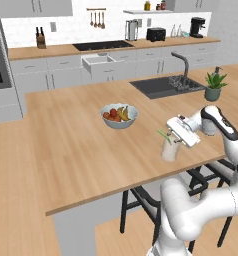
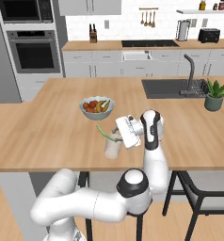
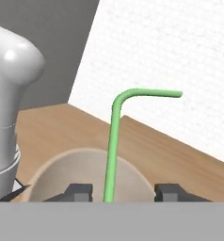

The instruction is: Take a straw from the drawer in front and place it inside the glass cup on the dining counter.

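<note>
The gripper [image 3: 118, 190] sits right over the glass cup [image 3: 85, 176], and in the hand view its two fingertips [image 3: 79, 190] stand apart with the straw [image 3: 113, 141] running up between them, touching neither as far as anyone can tell. So the claw looks open, straw let go or nearly so.

The straw's lower end drops into the cup's mouth; its bent top pokes out sideways above the rim. From the base cameras the green tip [image 1: 162, 134] shows just left of the hand, with the cup [image 2: 112, 148] standing on the dining counter [image 2: 48, 136] near its front edge.

What could go wrong: the straw is taller than the cup and top-heavy with that bend, so it'll probably tip to lean on the rim. If the hand pulls away at an angle, a finger might snag the straw and flick it out, or nudge the light cup toward the edge.

Other containers: the fruit bowl [image 1: 119, 116] holds bananas and reddish fruit, well apart from the cup. A drawer [image 1: 98, 63] across the kitchen stands open; contents can't be made out.
</note>
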Robot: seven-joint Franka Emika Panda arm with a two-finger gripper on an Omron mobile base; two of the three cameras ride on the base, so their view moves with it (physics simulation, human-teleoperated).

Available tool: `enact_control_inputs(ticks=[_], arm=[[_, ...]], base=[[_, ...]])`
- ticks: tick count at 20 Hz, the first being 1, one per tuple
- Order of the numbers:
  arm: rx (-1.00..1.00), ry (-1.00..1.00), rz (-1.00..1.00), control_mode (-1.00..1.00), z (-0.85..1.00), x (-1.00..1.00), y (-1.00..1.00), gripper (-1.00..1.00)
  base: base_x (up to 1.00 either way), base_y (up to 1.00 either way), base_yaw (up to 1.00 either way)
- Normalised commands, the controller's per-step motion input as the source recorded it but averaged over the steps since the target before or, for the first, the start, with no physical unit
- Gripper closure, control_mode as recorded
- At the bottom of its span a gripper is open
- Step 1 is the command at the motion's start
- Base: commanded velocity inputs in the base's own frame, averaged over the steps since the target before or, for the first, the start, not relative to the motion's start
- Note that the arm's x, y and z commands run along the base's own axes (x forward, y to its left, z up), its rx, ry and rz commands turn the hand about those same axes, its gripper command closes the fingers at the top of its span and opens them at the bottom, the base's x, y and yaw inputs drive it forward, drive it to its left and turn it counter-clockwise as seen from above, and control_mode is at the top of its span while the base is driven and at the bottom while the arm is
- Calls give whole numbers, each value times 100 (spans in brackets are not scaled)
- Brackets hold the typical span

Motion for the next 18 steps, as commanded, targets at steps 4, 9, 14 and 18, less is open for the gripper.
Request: enact_control_inputs(ticks=[4,9,14,18], arm=[[0,-14,1,-100,-24,0,-1,-100],[-6,-14,1,-100,-17,0,18,-100],[-20,-1,0,-100,-13,-2,92,-100],[-24,0,0,-100,-13,0,100,-100]], base=[[0,0,0],[0,0,0],[0,0,0],[0,0,0]])
